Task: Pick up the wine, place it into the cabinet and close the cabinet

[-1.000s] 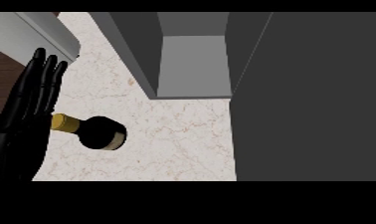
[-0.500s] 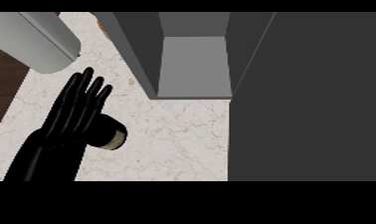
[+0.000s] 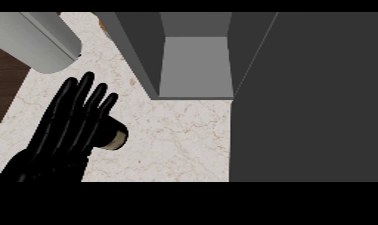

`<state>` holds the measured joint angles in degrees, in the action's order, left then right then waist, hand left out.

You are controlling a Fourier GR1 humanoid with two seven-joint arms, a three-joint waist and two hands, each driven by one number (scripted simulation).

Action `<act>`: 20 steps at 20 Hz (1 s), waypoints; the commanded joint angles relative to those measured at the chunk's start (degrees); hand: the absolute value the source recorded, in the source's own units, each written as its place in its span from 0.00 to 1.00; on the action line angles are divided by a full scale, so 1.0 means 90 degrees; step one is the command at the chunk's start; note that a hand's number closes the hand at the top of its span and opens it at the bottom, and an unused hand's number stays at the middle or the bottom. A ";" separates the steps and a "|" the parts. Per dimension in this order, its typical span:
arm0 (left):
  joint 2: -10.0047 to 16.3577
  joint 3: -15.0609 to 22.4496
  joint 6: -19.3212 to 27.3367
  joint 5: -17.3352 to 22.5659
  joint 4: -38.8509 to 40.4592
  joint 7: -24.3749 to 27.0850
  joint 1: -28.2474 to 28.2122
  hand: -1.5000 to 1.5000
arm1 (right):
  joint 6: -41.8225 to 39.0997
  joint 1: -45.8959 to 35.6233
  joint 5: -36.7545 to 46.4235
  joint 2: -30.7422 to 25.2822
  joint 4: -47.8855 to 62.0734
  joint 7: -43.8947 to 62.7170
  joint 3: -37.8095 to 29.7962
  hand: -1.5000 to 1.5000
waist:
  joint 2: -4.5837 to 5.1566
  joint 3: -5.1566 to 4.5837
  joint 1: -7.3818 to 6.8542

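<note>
The counter is looking like pale stone, smooth, with thin reddish veins. The cabinet is showing flat matt grey, its door darker. The left hand is gleaming glossy black, and the strip at the left is reading as dark wood

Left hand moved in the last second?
Yes. The left hand has shifted right, toward the open cabinet, and its straight fingers now cover most of the wine bottle.
</note>
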<state>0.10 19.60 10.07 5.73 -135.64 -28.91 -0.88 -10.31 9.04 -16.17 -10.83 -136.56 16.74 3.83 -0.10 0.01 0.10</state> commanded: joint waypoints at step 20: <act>0.0629 -0.1594 0.0586 0.0048 -0.1042 -0.2044 0.1135 0.00 | 0.0745 -0.1107 -0.0297 -0.0056 -0.1090 0.1856 -0.0369 0.00 | -0.0001 -0.0006 0.0002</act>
<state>3.48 10.64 17.19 1.51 -141.56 -45.65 8.78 -6.05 0.60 -15.26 -10.50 -137.85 27.06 2.56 -0.10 -0.01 0.16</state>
